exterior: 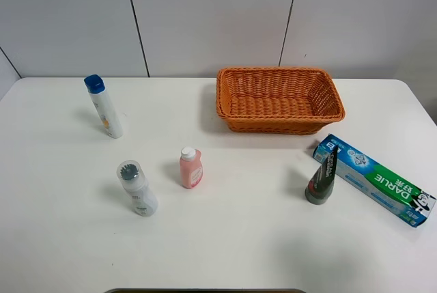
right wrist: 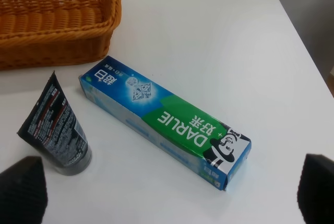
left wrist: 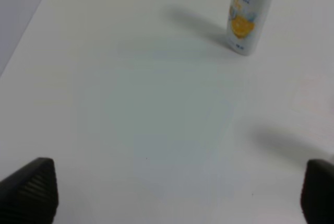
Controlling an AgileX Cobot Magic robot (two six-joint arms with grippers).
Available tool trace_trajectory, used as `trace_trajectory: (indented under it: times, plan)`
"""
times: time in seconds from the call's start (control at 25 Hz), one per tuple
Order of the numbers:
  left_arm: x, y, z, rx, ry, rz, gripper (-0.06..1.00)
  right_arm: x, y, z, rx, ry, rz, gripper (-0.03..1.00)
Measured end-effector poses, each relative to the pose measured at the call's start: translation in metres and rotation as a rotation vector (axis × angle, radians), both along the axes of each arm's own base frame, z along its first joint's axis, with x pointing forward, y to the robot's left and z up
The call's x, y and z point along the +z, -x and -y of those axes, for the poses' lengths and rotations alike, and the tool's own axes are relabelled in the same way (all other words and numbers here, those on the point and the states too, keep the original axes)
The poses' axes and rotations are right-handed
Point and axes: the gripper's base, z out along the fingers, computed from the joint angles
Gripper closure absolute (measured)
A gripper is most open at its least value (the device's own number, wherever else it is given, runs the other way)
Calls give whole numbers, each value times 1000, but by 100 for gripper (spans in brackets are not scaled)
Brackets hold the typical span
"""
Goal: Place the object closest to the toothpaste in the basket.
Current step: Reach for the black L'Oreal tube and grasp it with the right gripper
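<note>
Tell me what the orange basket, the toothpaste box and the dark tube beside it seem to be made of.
Orange woven basket: probably wicker or rattan, matte; interlaced strands show.
Green and blue toothpaste box: likely printed cardboard, slightly glossy; sharp folded edges.
Dark squeeze tube: apparently soft plastic, semi-gloss; flattened crimped end, standing on its cap.

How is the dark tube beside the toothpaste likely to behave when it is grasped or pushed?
The tube stands upright on its small round base and tapers to a flat crimped top, so a sideways push would probably tip it. Its body looks like soft plastic and may dent under a squeeze. It seems small, so it is likely light.
</note>
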Motion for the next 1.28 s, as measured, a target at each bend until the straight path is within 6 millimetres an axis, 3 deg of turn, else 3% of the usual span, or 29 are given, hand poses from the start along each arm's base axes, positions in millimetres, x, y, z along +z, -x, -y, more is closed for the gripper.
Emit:
trace_trajectory:
  times: [1.28]
  plan:
    - [0,0,0,0,0,0,0,0,0,0,0,0,0,-2]
